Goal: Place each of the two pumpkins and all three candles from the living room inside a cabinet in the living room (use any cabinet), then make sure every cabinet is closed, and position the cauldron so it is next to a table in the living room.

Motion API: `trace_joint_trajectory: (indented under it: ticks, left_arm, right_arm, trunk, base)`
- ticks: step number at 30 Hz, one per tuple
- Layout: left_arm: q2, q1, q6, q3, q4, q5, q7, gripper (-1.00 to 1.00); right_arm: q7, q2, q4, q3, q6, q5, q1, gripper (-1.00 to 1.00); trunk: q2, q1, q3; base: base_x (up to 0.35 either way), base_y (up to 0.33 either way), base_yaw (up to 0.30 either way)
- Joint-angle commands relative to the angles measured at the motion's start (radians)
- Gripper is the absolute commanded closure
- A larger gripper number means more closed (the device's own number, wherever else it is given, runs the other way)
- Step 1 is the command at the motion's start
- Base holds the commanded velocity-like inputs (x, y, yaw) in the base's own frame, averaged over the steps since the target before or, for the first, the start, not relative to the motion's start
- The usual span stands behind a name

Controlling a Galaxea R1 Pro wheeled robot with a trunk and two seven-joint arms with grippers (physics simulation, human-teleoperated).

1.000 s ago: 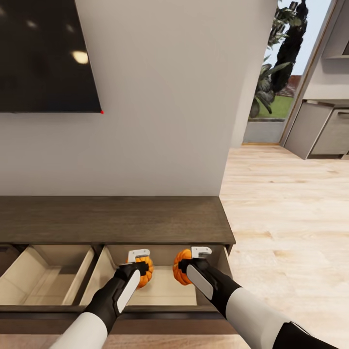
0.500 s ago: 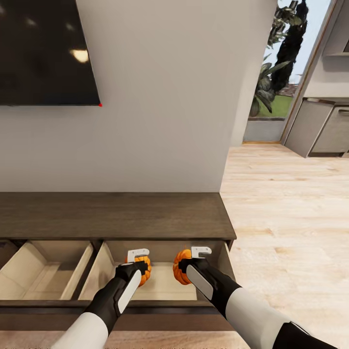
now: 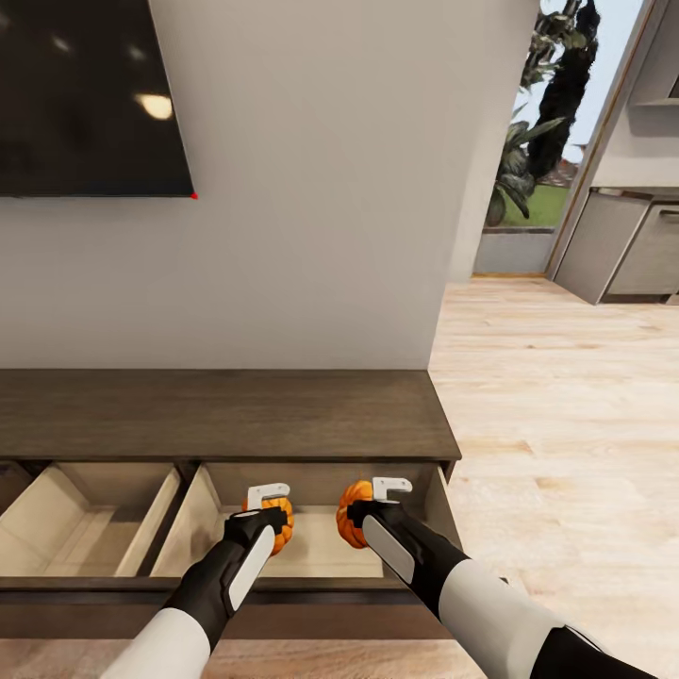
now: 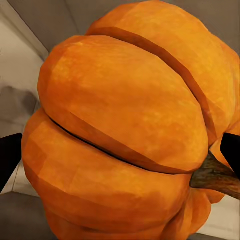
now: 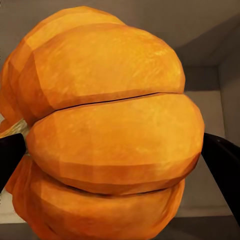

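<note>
We are seeing each pumpkin (image 3: 280,521) (image 3: 351,517) partly covered by its gripper; the wrist views are cropping both pumpkins, and the television (image 3: 90,94) and left drawer (image 3: 66,528) are running off-frame.

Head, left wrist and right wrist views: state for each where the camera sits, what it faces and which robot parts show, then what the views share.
Head view: on the robot's head, looking down over the long dark-brown wood cabinet with open pale drawers; both arms show, left gripper and right gripper.
Left wrist view: near the left gripper, facing a bright-orange ribbed pumpkin between dark fingers.
Right wrist view: near the right gripper, facing the other orange pumpkin between dark fingers.
Shared: each wrist pumpkin appears in the head view, over the right open drawer.
</note>
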Motion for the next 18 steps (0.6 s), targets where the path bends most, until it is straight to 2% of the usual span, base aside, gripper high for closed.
trace_joint_trajectory:
  ticks: [1, 4, 18]
  left_arm:
    - [0.001, -0.001, 0.002, -0.004, -0.001, 0.010, 0.010, 1.00]
    - [0.000, -0.001, 0.002, -0.004, -0.001, 0.010, 0.010, 1.00]
    - [0.001, -0.001, 0.002, -0.003, -0.001, 0.011, 0.010, 1.00]
  right_arm:
    - [-0.007, -0.001, -0.001, 0.006, 0.003, -0.005, -0.001, 1.00]
    - [-0.007, 0.000, -0.001, 0.006, 0.002, -0.005, -0.001, 1.00]
    - [-0.007, 0.001, 0.047, 0.007, -0.113, -0.006, -0.001, 1.00]
  trunk:
    - [-0.007, 0.004, -0.004]
    - [-0.028, 0.015, -0.013]
    - [-0.028, 0.015, -0.013]
  base:
    - [0.000, 0.000, 0.000]
    - [0.000, 0.000, 0.000]
    - [0.000, 0.000, 0.000]
